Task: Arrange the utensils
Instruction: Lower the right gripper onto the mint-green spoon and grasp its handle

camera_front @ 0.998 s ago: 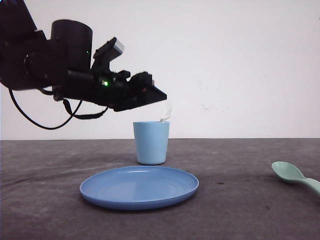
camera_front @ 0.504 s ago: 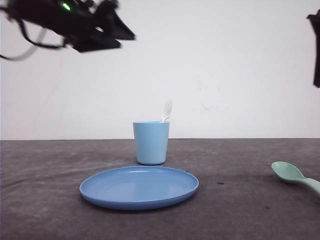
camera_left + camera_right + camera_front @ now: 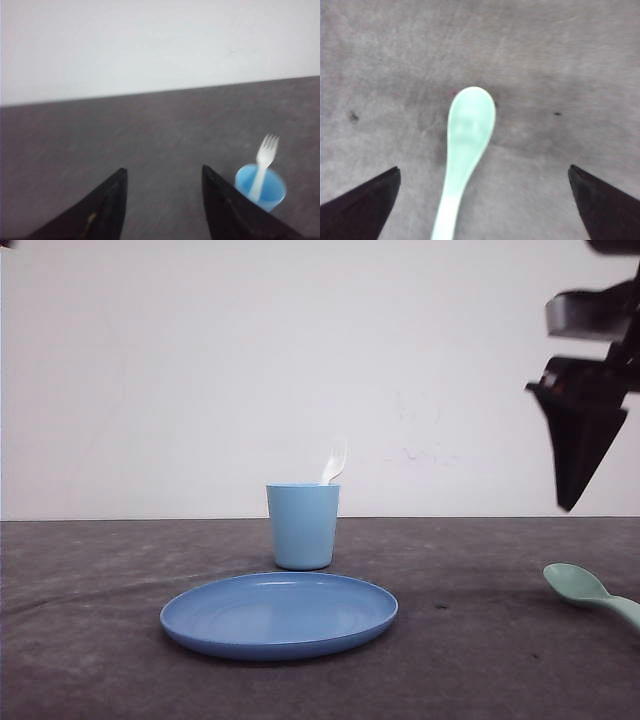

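Note:
The white fork (image 3: 334, 461) stands upright in the light blue cup (image 3: 303, 526), tines up; the fork (image 3: 263, 164) and cup (image 3: 270, 190) also appear in the left wrist view. My left gripper (image 3: 164, 171) is open with nothing between its fingers, high and off to one side of the cup. The mint-green spoon (image 3: 590, 593) lies flat on the table at the right edge. My right gripper (image 3: 572, 500) hangs above it, fingers pointing down. In the right wrist view the spoon (image 3: 465, 145) lies between the wide-open fingers of my right gripper (image 3: 484, 171), untouched.
A round blue plate (image 3: 279, 615) sits on the dark grey table (image 3: 120, 640) in front of the cup. A white wall stands behind the table. The spoon's handle runs off the right edge of the front view.
The left arm has lifted up and away to the left, out of the front view, leaving the fork in the cup. The right arm has come down into view above the spoon.

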Robot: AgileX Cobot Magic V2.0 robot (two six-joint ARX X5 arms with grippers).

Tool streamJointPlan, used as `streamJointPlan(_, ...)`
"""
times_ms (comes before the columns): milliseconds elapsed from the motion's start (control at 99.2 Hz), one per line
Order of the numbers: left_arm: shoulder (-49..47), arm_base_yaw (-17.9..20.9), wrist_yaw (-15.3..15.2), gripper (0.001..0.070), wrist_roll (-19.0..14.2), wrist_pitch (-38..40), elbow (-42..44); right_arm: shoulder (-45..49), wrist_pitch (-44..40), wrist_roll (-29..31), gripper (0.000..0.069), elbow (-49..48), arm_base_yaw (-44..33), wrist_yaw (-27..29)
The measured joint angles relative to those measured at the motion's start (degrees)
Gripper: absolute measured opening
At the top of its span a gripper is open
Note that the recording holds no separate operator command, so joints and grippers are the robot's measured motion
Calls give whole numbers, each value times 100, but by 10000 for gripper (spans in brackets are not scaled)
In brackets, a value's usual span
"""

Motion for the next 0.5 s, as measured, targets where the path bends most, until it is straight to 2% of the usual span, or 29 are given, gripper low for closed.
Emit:
streamJointPlan(171,-404,264,-76,273,68,-1123,-9,446,354,142,660,0,98,2)
streamJointPlan(504,-566,356,-79,273,85,-1552,-66,1117,918,356,639,0,267,28)
